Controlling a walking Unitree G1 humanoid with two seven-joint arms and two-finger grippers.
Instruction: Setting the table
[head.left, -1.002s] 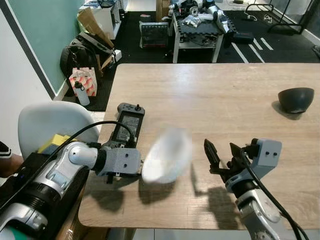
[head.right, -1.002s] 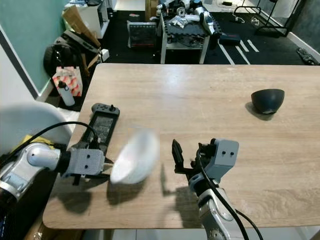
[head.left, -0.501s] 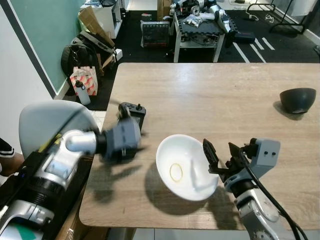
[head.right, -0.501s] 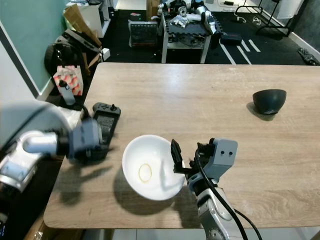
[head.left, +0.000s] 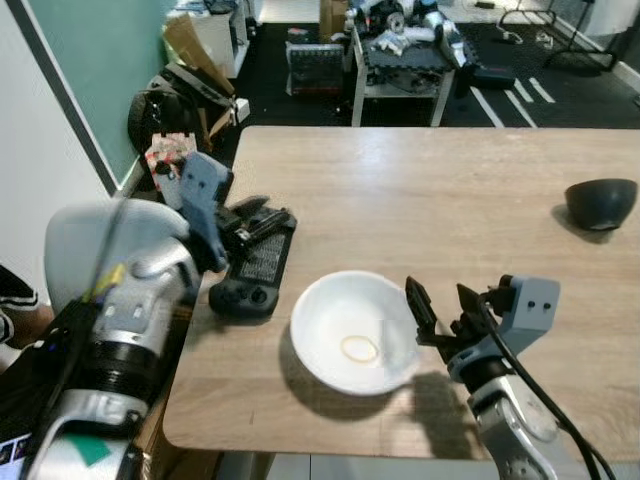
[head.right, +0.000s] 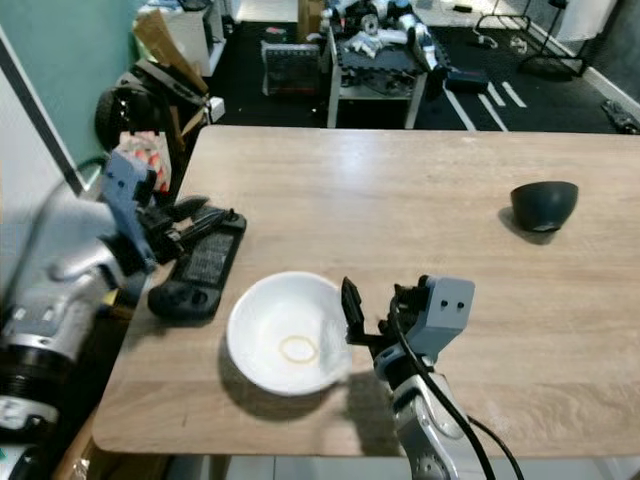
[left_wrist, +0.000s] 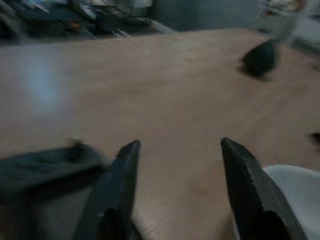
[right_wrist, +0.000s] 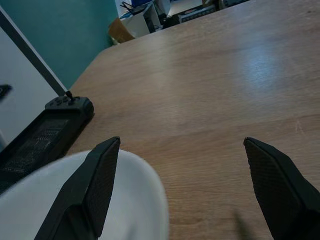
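White bowl (head.left: 352, 345) set lower centre; black bowl (head.left: 600, 202) far right (unmoved). Left gripper (head.left: 252, 217) and right gripper (head.left: 440, 318) both spread, empty.

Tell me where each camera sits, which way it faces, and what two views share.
Head stereo pair: looks forward and down on the table; both arms show.
Left wrist: along the open left gripper across the table toward the dark bowl.
Right wrist: along the open right gripper toward the controller.
Shared: white bowl.

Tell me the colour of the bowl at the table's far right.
The far bowl is dark, blue-black; the right eye view shows it best.
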